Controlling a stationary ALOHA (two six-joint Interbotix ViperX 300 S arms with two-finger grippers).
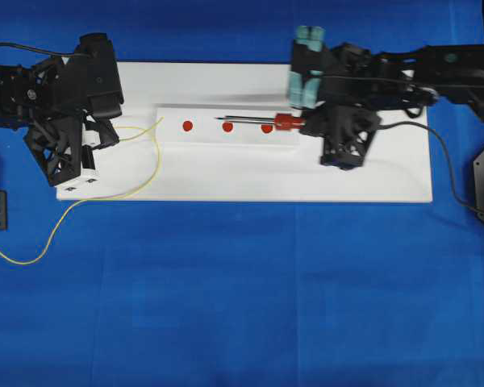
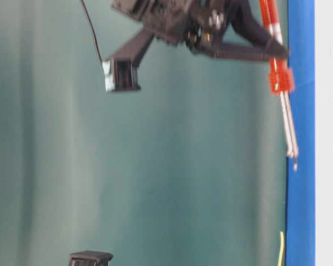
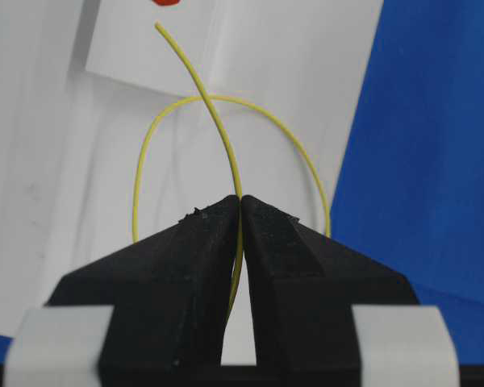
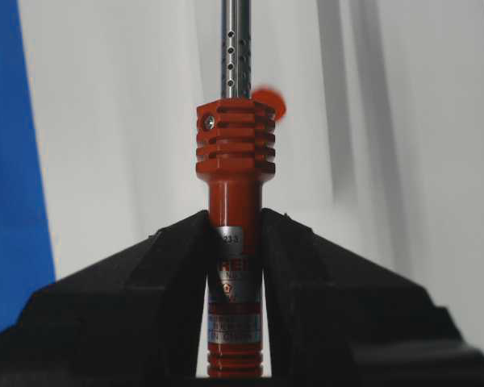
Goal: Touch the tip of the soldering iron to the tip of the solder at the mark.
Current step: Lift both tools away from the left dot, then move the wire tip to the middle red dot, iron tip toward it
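Overhead, my right gripper point(image 1: 323, 122) clamps the soldering iron point(image 1: 258, 122), its shaft lying along the white board point(image 1: 226, 173) with the tip pointing toward my left gripper point(image 1: 105, 137).

Table-level: the iron hangs clear above the board.

Left wrist: my jaws pinch the solder point(image 3: 218, 137), its free end near a red mark point(image 3: 166, 2).

Right wrist: jaws grip the handle.

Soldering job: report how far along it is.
Done: left gripper is shut on the solder, right gripper on the soldering iron. In hand: both held above the white board. Left: the tips are apart, not yet touching at a red mark.
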